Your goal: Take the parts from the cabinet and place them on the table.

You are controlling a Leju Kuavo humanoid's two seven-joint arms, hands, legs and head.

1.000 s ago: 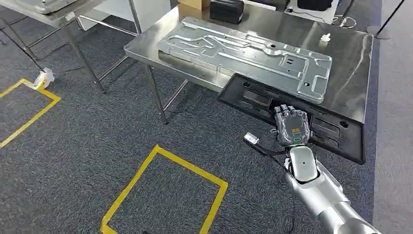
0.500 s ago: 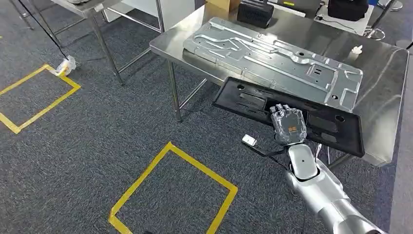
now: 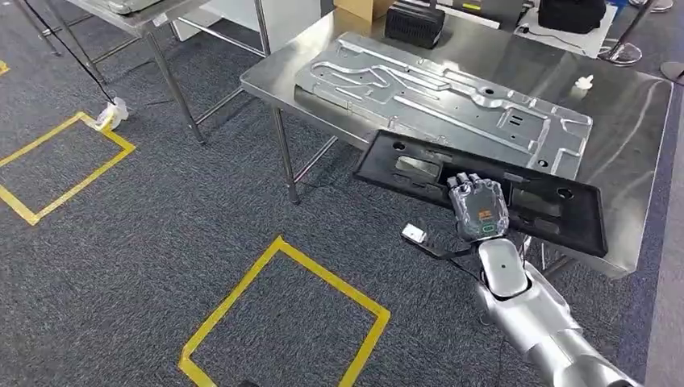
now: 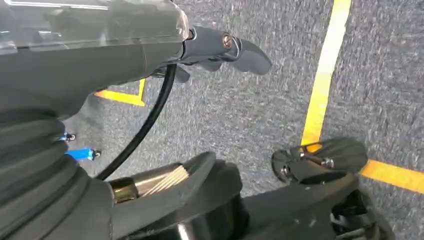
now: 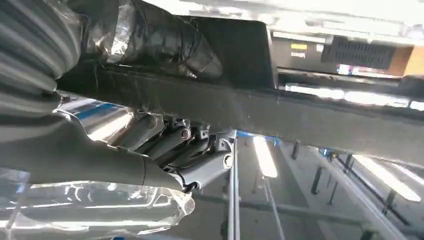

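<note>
Black panel (image 3: 419,173) seemingly between right hand (image 3: 481,208) fingers (image 5: 165,142)

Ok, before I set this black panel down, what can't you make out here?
- Head view: the right hand covers its own fingers' hold on the black panel.
- Head view: whether the panel's far edge touches the steel table is unclear.
- Left wrist view: the left hand is cut off by the top edge; fingers visible.

Right hand (image 3: 481,210) fingertips hidden under black panel (image 3: 419,168).
</note>
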